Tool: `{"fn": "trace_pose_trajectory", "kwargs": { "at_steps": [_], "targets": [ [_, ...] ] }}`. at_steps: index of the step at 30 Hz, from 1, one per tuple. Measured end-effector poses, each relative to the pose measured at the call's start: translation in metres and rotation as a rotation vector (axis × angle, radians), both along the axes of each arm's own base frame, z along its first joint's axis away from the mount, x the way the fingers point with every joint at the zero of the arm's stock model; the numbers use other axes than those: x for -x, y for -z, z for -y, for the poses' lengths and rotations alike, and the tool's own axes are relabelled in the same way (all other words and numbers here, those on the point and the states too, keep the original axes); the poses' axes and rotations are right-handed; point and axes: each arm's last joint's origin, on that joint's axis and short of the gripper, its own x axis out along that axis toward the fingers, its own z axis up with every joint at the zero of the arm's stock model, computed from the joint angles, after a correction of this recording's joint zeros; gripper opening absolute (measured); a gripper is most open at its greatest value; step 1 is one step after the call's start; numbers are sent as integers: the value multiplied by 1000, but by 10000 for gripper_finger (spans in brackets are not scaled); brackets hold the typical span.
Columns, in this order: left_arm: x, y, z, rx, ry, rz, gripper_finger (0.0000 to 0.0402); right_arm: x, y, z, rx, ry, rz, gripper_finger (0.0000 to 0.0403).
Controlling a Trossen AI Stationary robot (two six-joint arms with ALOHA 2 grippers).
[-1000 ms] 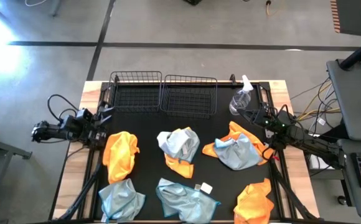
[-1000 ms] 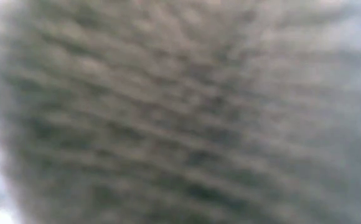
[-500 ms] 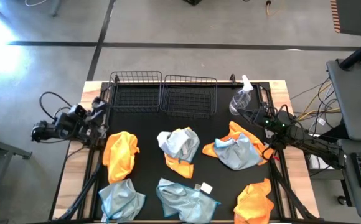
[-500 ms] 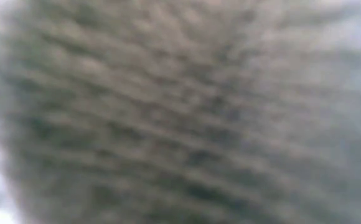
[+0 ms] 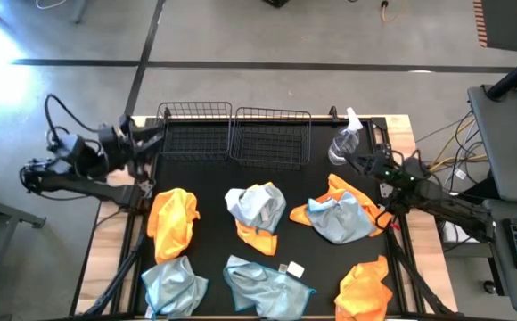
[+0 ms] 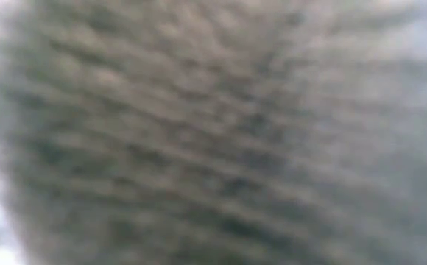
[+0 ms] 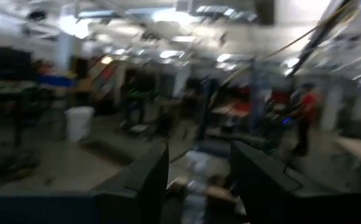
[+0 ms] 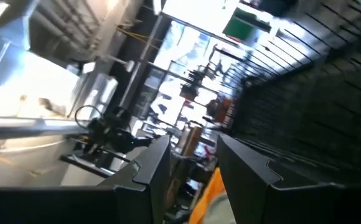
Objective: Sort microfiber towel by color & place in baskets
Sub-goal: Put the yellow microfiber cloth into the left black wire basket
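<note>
Several microfiber towels lie crumpled on the black mat. In the high view there are an orange towel [image 5: 171,218], a blue-grey towel on an orange one [image 5: 257,207], another such pair [image 5: 334,214], two blue-grey towels [image 5: 174,285] [image 5: 266,283] and an orange towel [image 5: 365,287]. Two black wire baskets [image 5: 194,132] [image 5: 272,135] stand side by side at the far edge. My left gripper [image 5: 147,138] [image 7: 199,155] hovers open beside the left basket's left wall. My right gripper [image 5: 348,160] [image 8: 193,146] is open, near the right-hand towel pair.
A clear spray bottle [image 5: 345,143] stands at the mat's far right, close to my right gripper. A small white tag [image 5: 295,268] lies among the near towels. Blurred cloth fills the whole low view. The wooden table edge [image 5: 107,241] frames the mat.
My left arm has swung up and toward the table's far edge, from beside the orange towel's far end to the left basket's left wall. The towels and the baskets have stayed in place; my right gripper has risen slightly.
</note>
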Motion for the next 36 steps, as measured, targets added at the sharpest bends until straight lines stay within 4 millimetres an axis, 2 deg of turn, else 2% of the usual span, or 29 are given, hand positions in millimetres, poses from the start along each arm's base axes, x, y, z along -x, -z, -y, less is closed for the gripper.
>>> {"fn": "trace_pose_trajectory", "kwargs": {
  "at_steps": [5, 12, 20, 24, 26, 30, 36],
  "targets": [
    [0, -25, -3, 86, -110, -147, 158, 7, -28, -4, 163, 8, 16, 125],
    [-10, -39, -2, 167, -122, -239, 158, 11, -68, -7, 314, 8, -56, 125],
    [-19, -46, -1, 178, -151, -269, 158, -8, -104, 2, 325, -64, -524, 125],
    [-16, -51, -2, 237, -166, -252, 158, -36, -117, 16, 349, -144, -770, 125],
    [-14, -51, -2, 272, -170, -250, 158, -44, -125, 19, 377, -178, -851, 125],
    [-14, -44, -3, 336, -233, -285, 158, -59, -134, 28, 360, -205, -1031, 125],
    [-12, -21, -4, 434, -342, -394, 158, -75, -134, 40, 260, -219, -1311, 125]
  ]
}}
